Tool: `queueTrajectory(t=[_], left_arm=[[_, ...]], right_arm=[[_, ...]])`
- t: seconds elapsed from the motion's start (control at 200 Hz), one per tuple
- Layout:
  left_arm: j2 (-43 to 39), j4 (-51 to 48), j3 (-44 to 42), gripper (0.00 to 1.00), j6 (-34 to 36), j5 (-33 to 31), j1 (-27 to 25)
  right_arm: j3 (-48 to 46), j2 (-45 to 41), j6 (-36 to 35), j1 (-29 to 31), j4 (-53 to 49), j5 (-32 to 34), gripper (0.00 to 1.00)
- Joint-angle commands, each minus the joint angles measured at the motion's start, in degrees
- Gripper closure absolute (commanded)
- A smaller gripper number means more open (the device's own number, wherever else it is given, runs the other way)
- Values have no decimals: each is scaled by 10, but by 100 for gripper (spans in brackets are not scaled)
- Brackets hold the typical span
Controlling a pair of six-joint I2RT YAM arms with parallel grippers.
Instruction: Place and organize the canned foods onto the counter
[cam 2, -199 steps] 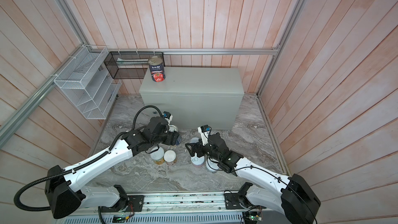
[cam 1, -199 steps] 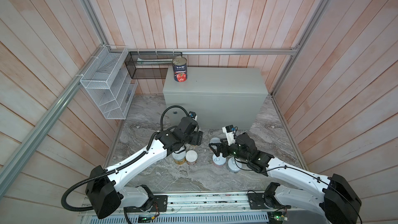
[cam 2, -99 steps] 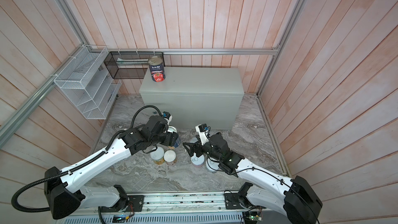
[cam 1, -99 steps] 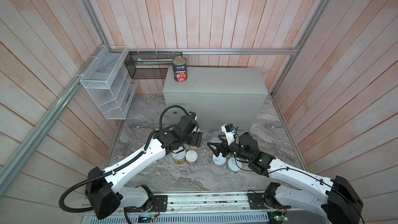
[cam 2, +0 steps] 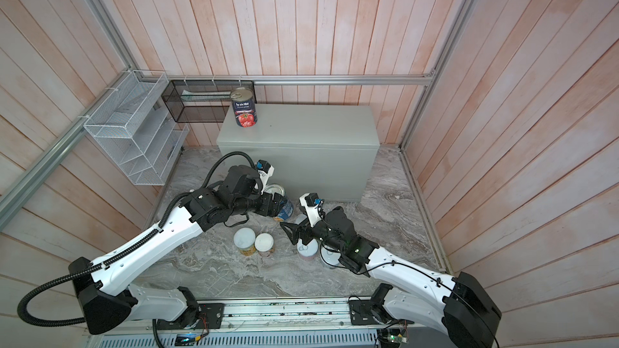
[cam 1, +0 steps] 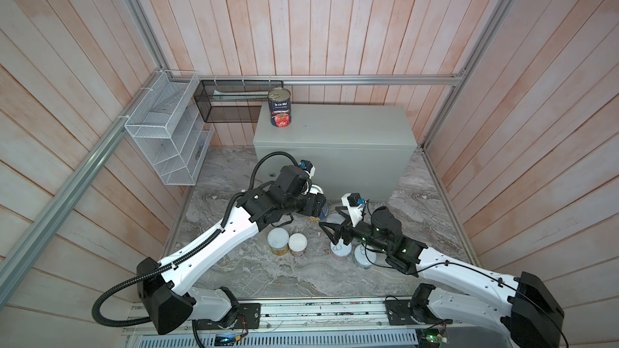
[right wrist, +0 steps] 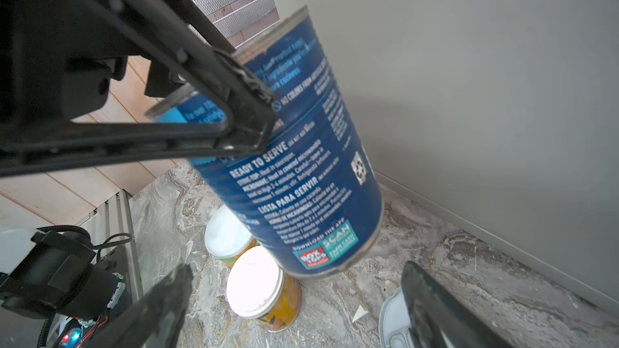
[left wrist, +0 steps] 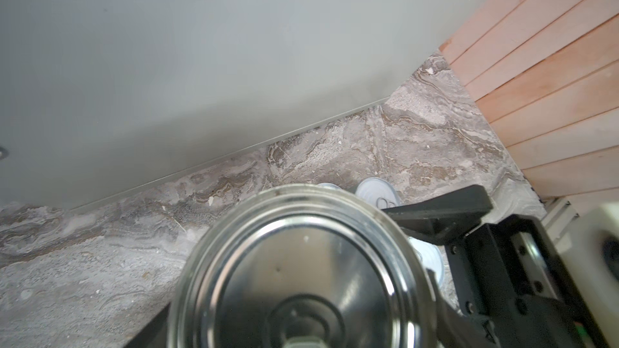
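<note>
The workspace is a booth with walls of pale pink wooden planks, framed by aluminium rails, and a marble floor (cam 1: 254,272) veined in grey. A white wire rack (cam 1: 167,135) hangs on the left wall, and a black mesh basket (cam 1: 231,105) hangs at the back beside it. Against the back wall stands the grey-green metal surface (cam 1: 335,128), a plain box with a small round lock on its front. Its flat top holds one upright tomato can (cam 1: 280,112) near the back left corner. The left gripper (cam 2: 278,205) has its fingers clenched on the blue can (cam 2: 286,209) near the can's upper end. It holds the can tilted and clear of the marble floor, just in front of the box's front wall. The right wrist view shows the can's lower rim hanging above the two white-lidded cans (cam 1: 278,241), which stand upright and touching on the marble. The right gripper (cam 1: 330,219) hovers just beside the blue can with its fingers spread wide and nothing between them. Below it, several short cans (cam 1: 363,256) with pull-tab lids stand close together on the marble floor. Both arm bases sit on a rail (cam 1: 318,311) along the front edge.
</note>
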Motion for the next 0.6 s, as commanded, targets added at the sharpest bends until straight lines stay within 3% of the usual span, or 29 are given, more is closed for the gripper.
queueTrajectory(t=[0.0, 0.595], left_arm=[[-5, 44, 38, 48, 1, 38, 1], [1, 62, 24, 48, 4, 123, 0]], right_arm=[[-15, -18, -17, 4, 32, 5, 3], [-19, 18, -71, 4, 110, 6, 3]])
